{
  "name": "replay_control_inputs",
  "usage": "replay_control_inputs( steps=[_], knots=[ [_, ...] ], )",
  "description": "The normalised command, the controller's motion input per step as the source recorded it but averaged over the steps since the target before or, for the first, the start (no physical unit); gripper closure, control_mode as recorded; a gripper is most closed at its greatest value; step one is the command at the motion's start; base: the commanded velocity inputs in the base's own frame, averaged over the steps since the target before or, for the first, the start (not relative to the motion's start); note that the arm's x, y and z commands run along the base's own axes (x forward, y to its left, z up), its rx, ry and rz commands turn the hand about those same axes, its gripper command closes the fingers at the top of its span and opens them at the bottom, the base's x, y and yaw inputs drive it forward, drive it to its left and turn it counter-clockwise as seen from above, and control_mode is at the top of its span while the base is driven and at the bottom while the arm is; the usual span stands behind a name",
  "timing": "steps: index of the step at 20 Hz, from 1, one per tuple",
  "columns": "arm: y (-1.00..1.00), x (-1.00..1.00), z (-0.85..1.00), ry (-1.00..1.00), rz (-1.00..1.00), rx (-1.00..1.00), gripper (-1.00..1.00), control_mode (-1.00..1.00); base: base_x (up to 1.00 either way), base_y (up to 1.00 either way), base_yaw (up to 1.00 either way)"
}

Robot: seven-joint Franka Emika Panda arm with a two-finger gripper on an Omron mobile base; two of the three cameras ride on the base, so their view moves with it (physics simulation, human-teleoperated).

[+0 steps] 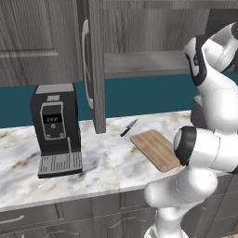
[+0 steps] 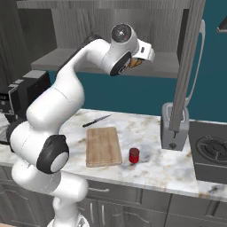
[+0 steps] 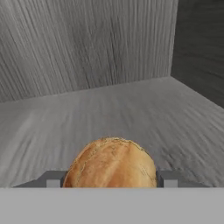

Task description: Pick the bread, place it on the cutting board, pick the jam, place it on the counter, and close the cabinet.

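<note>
The bread (image 3: 111,162), a golden-brown roll, sits between the two fingertips of my gripper (image 3: 111,180), which is shut on it just above the grey shelf inside the open cabinet (image 2: 111,57). In the right base view the bread (image 2: 135,63) peeks out beside the wrist at shelf height. The cabinet door (image 1: 95,69) stands open, edge-on. The cutting board (image 2: 103,146) lies bare on the marble counter (image 2: 150,128). The red jam (image 2: 134,155) stands upright on the counter just right of the board.
A black knife (image 2: 96,120) lies behind the board. A coffee machine (image 1: 56,128) stands at the left of the counter, and a toaster (image 2: 174,126) stands under the open door's edge (image 2: 186,66). A stove (image 2: 212,150) borders the counter on the right.
</note>
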Motion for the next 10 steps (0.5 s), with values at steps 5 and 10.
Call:
replay_control_inputs(
  steps=[5,10],
  knots=[
    [0.14,-0.84,0.00,0.00,0.00,0.00,1.00,-1.00,0.00,0.00,0.00],
    [0.28,-0.72,0.00,0.00,0.00,0.00,1.00,-1.00,0.00,0.00,0.00]
  ],
)
